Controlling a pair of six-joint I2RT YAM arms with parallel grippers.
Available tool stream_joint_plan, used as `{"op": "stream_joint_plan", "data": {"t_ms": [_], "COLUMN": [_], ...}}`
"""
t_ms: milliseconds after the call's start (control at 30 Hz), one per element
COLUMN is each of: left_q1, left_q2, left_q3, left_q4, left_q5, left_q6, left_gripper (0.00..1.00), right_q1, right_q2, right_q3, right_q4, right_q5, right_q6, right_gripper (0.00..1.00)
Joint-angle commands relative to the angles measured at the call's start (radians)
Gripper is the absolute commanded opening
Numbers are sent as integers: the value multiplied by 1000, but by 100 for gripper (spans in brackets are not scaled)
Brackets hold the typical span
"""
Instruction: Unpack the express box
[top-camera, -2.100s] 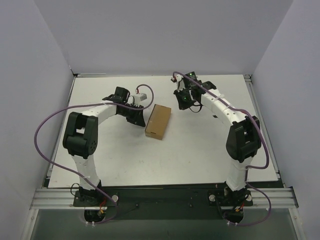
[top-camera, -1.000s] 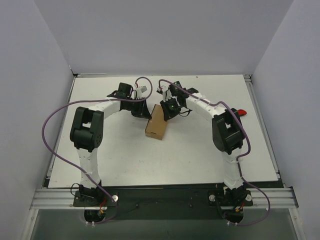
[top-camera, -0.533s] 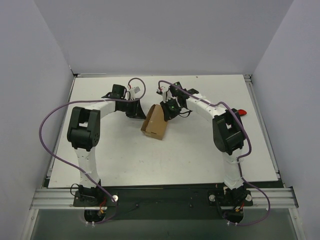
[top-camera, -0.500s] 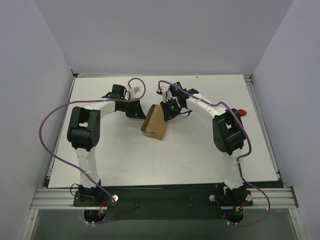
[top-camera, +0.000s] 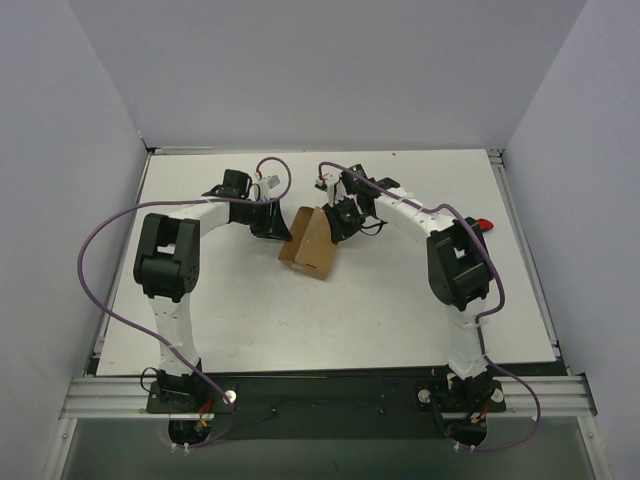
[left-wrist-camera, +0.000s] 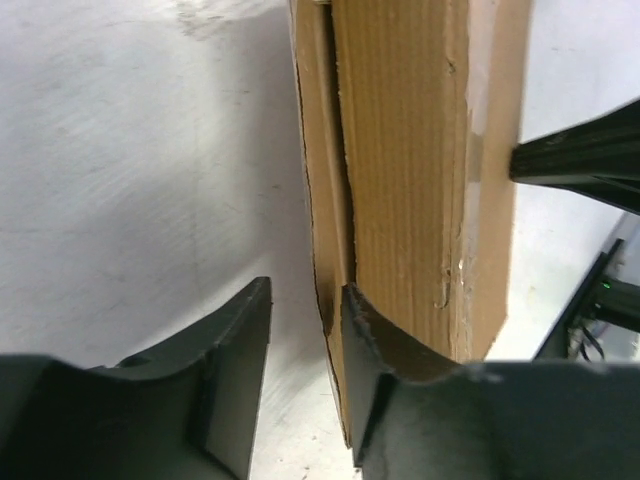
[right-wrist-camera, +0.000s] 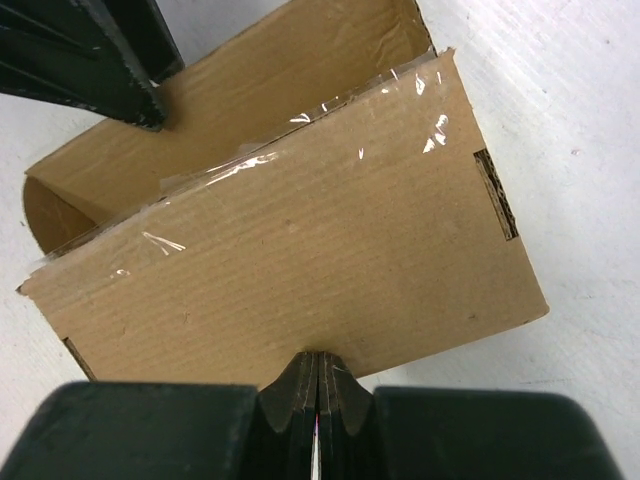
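Right hand (right-wrist-camera: 316, 362), fingers together at the box (right-wrist-camera: 300, 250) flap's edge; left hand (left-wrist-camera: 305, 292) apart, straddling cardboard. One box; overhead alone shows one red object (top-camera: 484, 224).

White table (top-camera: 250, 310), matte top with a few scuffs. express box (top-camera: 308, 245) rests on it just off centre toward 11 o'clock: brown cardboard, taped, tilted rather than lying flat. Small red object (top-camera: 484, 223) at 3 o'clock near the table edge, partly hidden, well apart from the box.
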Motion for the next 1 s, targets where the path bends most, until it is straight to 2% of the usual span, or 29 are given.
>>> {"op": "stream_joint_plan", "data": {"t_ms": [0, 133, 233, 300, 333, 400, 467, 600, 733, 800, 967], "left_q1": [7, -2, -10, -13, -15, -15, -15, -16, -16, -18, -18], "left_q2": [3, 30, 56, 66, 64, 43, 12, -32, -49, -48, -49], "left_q3": [32, 52, 73, 82, 89, 93, 98, 98, 96, 93, 89], "left_q4": [42, 28, 13, 17, 22, 49, 68, 105, 122, 126, 122], "left_q5": [155, 153, 161, 187, 228, 267, 296, 305, 315, 313, 308], "left_q6": [-48, -42, -29, -25, -25, -42, -77, -126, -154, -160, -161], "left_gripper": [47, 48, 44, 19, 11, 0, 0, 0, 0, 0, 0], "right_q1": [-9, -7, -7, -7, -9, -12, -18, -16, 14, 37, 60], "right_q2": [4, 5, 7, 1, -1, -14, -34, -99, -88, -74, -57], "right_q3": [-38, -35, -38, -39, -39, -30, -7, 156, 273, 277, 159], "right_q4": [-94, -96, -97, -99, -100, -111, -125, -140, -119, -76, -30], "right_q5": [63, 63, 68, 72, 75, 83, 85, 54, 32, 28, 37], "right_q6": [-28, -28, -31, -34, -34, -52, -57, -22, 22, 44, 84], "right_gripper": [0, 0, 0, 0, 0, 0, 0, 0, 0, 0, 0]}}
